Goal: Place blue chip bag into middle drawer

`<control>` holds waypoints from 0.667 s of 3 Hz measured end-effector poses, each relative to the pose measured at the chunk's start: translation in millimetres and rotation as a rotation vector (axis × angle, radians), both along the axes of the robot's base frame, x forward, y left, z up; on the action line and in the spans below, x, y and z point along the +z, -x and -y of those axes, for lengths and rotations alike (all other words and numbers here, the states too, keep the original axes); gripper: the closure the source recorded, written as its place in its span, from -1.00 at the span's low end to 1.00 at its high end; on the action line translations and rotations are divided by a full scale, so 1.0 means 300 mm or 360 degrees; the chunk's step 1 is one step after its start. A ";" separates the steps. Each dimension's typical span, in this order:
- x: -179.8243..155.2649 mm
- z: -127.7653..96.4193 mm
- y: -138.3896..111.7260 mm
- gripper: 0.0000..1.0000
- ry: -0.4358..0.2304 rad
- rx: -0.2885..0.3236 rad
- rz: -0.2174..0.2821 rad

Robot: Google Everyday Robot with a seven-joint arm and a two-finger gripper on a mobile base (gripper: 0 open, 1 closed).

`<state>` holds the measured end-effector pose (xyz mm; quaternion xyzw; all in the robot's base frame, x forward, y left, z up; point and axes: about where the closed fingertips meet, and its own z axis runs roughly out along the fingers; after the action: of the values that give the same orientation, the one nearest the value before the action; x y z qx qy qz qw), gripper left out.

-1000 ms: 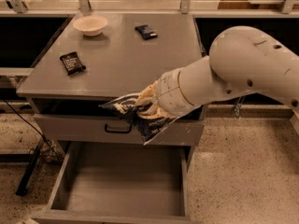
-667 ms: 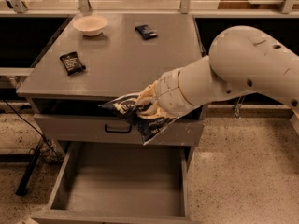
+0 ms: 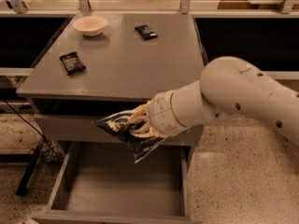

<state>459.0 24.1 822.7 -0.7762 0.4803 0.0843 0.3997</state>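
Gripper [image 3: 140, 126]: my cream fingers [image 3: 136, 116] are clamped on the chip bag [image 3: 122, 128], which hangs in the air in front of the cabinet, over the rear part of the open drawer [image 3: 117, 190] and clear of its floor.

Bag: crinkled dark blue foil with white print, tilted, one pointed corner to the left and one hanging down to the right.

Drawer: wide grey box, flat matte floor, straight side walls, pulled out toward the camera.

Drawer front [image 3: 60, 127] above it: plain grey panel, shut. The bag covers its middle part.

Cabinet top [image 3: 131, 69]: smooth grey slab. On it a shallow pale bowl [image 3: 90, 25] at the back left, a small dark packet [image 3: 72, 62] near the left edge and another dark packet [image 3: 146, 31] at the back centre, all well apart from the bag.

Floor [image 3: 233, 171]: speckled stone. A black cable [image 3: 25, 122] lies to the left of the cabinet.

Against one second ago: my arm and the bag sit lower, now level with the shut drawer front rather than the cabinet top's edge. Grip unchanged.
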 end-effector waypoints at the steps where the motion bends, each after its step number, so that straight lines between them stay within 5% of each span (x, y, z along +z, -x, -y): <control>1: -0.092 -0.047 0.051 1.00 -0.0069 0.0024 -0.0068; 2: -0.196 -0.083 0.092 1.00 -0.0122 0.0054 -0.0157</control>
<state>431.5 49.1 763.9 -0.7633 0.4826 0.1475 0.4035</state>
